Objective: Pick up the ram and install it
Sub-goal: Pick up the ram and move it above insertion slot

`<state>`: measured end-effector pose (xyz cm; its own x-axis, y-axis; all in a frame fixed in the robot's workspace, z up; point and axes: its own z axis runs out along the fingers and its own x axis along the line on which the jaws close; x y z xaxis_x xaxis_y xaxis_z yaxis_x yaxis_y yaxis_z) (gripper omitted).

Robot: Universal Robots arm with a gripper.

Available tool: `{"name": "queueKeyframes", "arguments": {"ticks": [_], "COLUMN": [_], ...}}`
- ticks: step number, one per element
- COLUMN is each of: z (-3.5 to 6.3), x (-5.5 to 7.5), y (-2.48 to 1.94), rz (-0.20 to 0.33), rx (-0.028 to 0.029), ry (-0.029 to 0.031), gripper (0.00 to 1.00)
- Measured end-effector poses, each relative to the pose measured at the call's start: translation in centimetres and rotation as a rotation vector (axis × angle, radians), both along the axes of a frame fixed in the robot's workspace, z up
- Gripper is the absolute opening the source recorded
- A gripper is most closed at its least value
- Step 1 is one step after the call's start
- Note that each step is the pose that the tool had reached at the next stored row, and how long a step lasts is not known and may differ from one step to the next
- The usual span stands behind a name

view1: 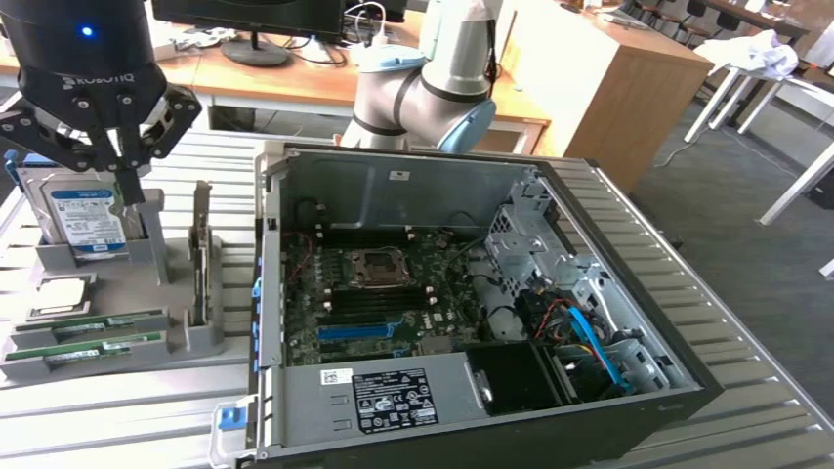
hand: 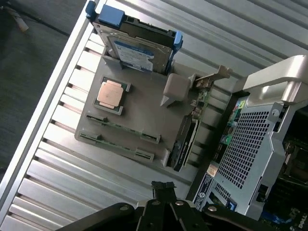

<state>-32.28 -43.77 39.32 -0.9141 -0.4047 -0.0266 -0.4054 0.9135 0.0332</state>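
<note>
Exterior view: gripper (view1: 127, 195) is seen w/ fingers pressed together, empty, up by the hard drive (view1: 85, 220). Ram (view1: 89, 328) is stood on edge in gray holder (view1: 195, 342), below gripper & toward camera, long axis running across frame.

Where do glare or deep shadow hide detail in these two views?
Exterior view: the computer case interior sits in shadow, darkest toward its lower right; the gripper reads as a dark shape against the bright ribbed table. Wrist view: light falls evenly on the ram sticks and their grey holder, while the table's ribs show as bright stripes.
</note>
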Motion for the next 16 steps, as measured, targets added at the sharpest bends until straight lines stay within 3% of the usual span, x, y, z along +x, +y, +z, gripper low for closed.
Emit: {"name": "queueKeyframes", "arguments": {"ticks": [16], "z": [0.00], "x": [0.00], "y": [0.00], "rz": [0.161], "rx": [0.0000], "ry": [0.0000], "gripper": [0.10]}}
